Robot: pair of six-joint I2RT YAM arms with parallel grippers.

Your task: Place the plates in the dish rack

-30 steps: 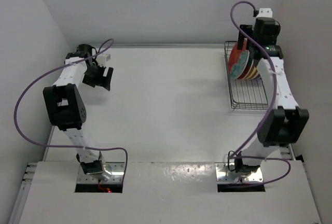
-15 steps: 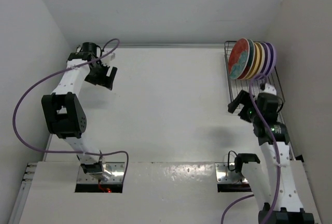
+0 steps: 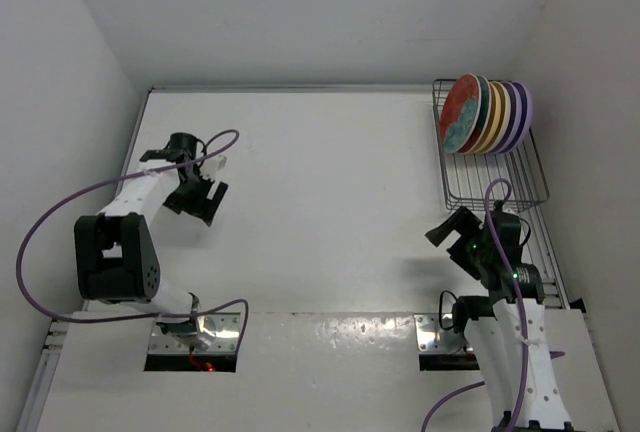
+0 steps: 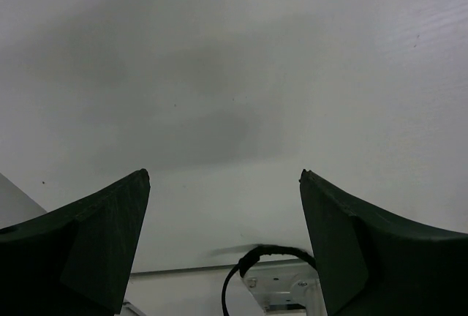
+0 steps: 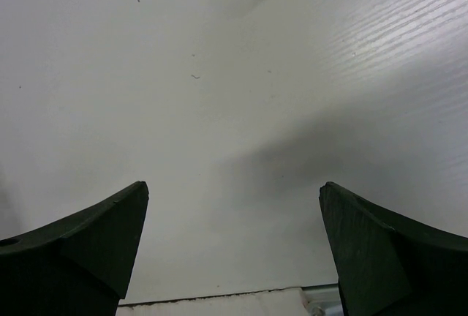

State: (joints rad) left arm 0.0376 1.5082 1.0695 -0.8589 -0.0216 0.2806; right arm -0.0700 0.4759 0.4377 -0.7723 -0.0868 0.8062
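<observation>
At left centre, the left gripper (image 4: 223, 173) hangs over the desk (image 3: 320, 182), spread wide and holding nothing. At lower right, the right gripper (image 5: 234, 184) gapes likewise, empty. At upper right, the plates (image 3: 485, 112) stand on edge in the rack (image 3: 497, 180). They are probably stiff, slick, breakable and fairly heavy, so pinch the rim.

dish rack (image 3: 492, 188): sits in the far right corner of the desk (image 3: 330, 167), long side running front to back
plates (image 3: 485, 115): standing on edge in a tight row, all in the rack's far end
left pincer (image 3: 203, 198): mine's over the left side of the desk, well apart from the rack
right pincer (image 3: 452, 233): near right, just in front of the rack's near end, in front of the plates
</observation>
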